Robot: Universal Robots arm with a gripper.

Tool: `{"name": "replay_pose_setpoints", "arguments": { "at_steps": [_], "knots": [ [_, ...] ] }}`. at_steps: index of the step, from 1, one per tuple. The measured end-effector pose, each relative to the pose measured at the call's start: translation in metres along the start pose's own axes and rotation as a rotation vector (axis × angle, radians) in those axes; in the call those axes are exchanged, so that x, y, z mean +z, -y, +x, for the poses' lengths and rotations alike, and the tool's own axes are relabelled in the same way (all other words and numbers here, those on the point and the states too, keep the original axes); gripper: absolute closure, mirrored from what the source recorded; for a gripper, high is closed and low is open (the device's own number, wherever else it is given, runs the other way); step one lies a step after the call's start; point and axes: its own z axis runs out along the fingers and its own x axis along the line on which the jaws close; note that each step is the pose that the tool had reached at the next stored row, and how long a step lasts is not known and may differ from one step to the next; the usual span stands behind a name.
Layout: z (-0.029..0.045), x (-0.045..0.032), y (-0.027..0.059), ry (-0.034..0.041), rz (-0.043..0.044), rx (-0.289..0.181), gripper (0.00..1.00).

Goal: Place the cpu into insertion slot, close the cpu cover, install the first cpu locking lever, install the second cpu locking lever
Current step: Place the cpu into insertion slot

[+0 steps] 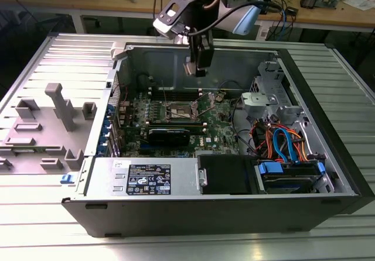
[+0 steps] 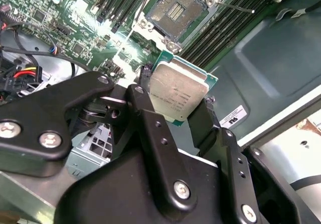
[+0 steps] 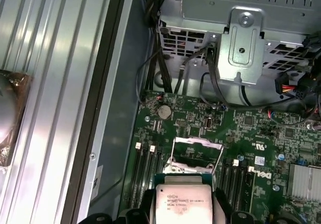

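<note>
Gripper (image 1: 199, 68) pinches the cpu (image 2: 178, 96) by its edges, above the open slot (image 1: 181, 113) mid-frame in the exterior view; best squared up, level, lowered gently.

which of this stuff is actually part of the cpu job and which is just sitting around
In the job: gripper, shut on the cpu; insertion slot, empty; cpu cover.
Just lying about: drive cage; coloured cables; grey fixture beside the case; coin cell.
</note>
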Motion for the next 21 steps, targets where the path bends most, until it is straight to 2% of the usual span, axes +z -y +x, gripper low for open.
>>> {"name": "replay_pose_setpoints", "arguments": {
  "at_steps": [4, 6, 12, 21],
  "knots": [
    [-0.0001, 0.0048, 0.0004, 0.0036, -0.0008, 0.047, 0.46],
    [-0.0003, 0.0070, 0.0014, 0.0043, -0.0010, 0.056, 0.46],
    [-0.0009, 0.0105, 0.0044, 0.0046, -0.0009, 0.056, 0.46],
    [-0.0008, 0.0109, 0.0045, 0.0043, -0.0010, 0.056, 0.46]
  ]
}}
